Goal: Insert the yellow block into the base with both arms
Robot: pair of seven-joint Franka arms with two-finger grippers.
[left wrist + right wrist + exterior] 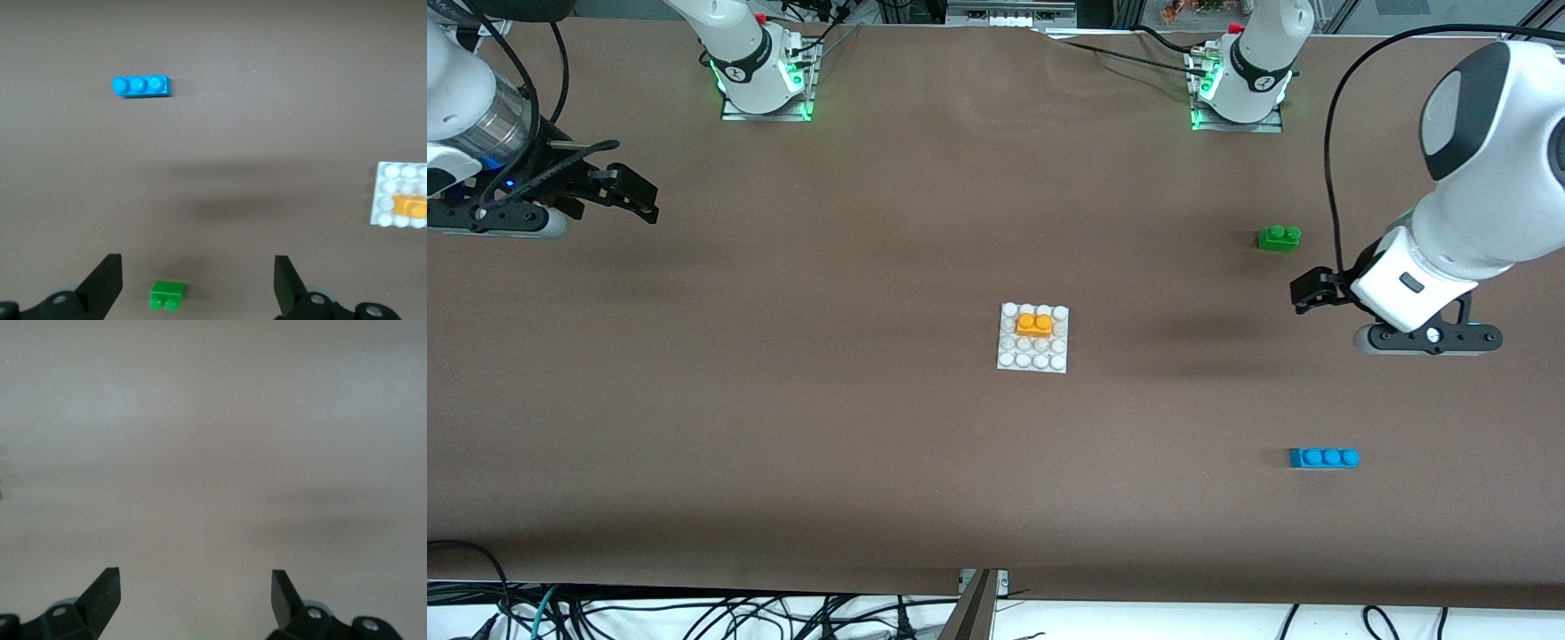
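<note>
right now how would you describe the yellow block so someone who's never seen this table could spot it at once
Start from the brown table and find the base, a white studded square plate near its middle. The yellow block sits on that plate, on the rows farther from the front camera. It is the only orange-yellow brick and the only one on the plate; the green brick and the blue brick lie on bare table toward the left arm's end.

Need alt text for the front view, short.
A small orange-yellow plastic two-stud brick sits on a flat white studded square base plate mid-table. Both end effectors hover open and empty: left end effector near a green two-stud brick and blue three-stud brick, right end effector at the right arm's end.
</note>
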